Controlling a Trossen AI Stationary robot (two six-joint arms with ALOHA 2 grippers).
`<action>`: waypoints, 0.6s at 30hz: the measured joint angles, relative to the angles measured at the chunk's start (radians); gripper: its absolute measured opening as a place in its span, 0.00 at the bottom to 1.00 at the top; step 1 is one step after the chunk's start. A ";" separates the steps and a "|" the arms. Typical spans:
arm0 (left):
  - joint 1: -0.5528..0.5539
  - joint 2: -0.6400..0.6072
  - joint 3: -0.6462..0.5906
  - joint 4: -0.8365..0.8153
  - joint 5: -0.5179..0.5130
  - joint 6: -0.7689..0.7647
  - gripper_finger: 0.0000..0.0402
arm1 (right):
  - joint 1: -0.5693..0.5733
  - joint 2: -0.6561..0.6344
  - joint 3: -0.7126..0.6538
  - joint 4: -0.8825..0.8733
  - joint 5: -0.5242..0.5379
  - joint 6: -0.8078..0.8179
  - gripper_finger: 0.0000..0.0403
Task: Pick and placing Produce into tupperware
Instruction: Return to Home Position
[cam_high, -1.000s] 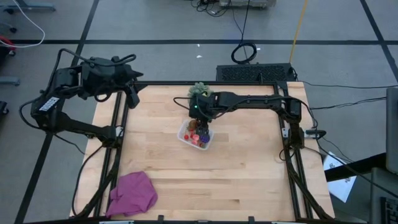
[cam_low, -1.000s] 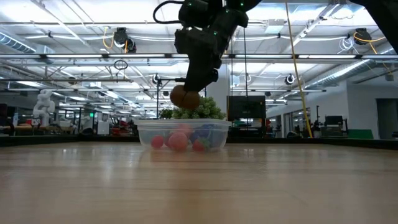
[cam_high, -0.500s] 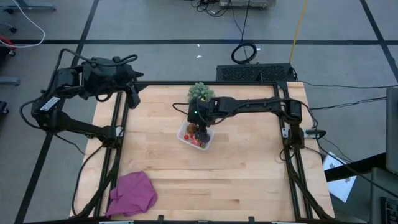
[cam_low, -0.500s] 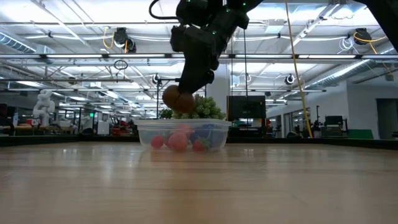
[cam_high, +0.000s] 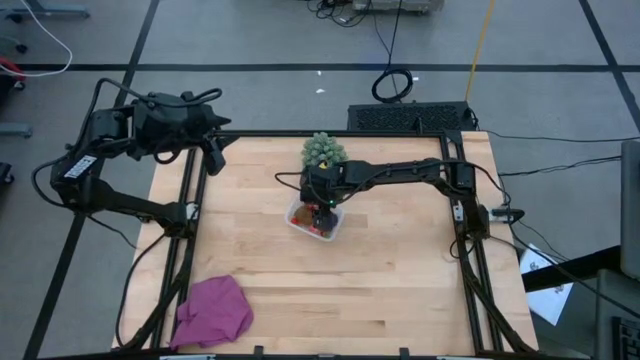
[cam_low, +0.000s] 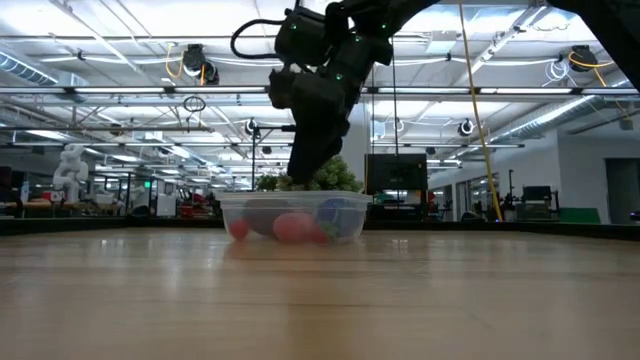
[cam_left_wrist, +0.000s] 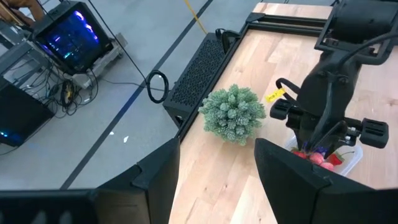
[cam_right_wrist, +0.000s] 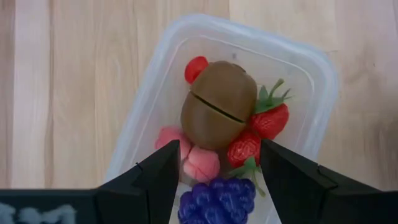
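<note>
The clear tupperware stands near the table's middle and also shows in the low view. It holds several red and pink pieces, a purple piece and the brown oval piece, which lies on top of the others. My right gripper is open and empty just above the container, pointing down. Its fingers stand apart over the fruit and touch nothing. My left gripper waits open at the table's far left corner.
A pale-green spiky ball sits on the table just beyond the tupperware, toward the far edge. A magenta cloth lies at the near left corner. Bare wood shows to the container's left, right and near side.
My right gripper has carried the brown oval piece a little way over the tupperware, come down toward its rim and let the piece go. The piece now lies inside, on top of the other fruit.
</note>
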 joint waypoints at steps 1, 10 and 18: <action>0.000 0.000 0.000 0.000 0.000 0.000 0.53 | 0.000 -0.002 0.001 0.001 0.000 -0.004 0.52; 0.000 0.000 0.000 -0.006 0.000 0.015 0.53 | -0.005 -0.009 0.016 -0.015 0.004 -0.041 0.52; -0.001 -0.023 0.000 0.048 0.102 -0.005 0.53 | 0.012 -0.199 0.101 -0.020 0.031 -0.097 0.52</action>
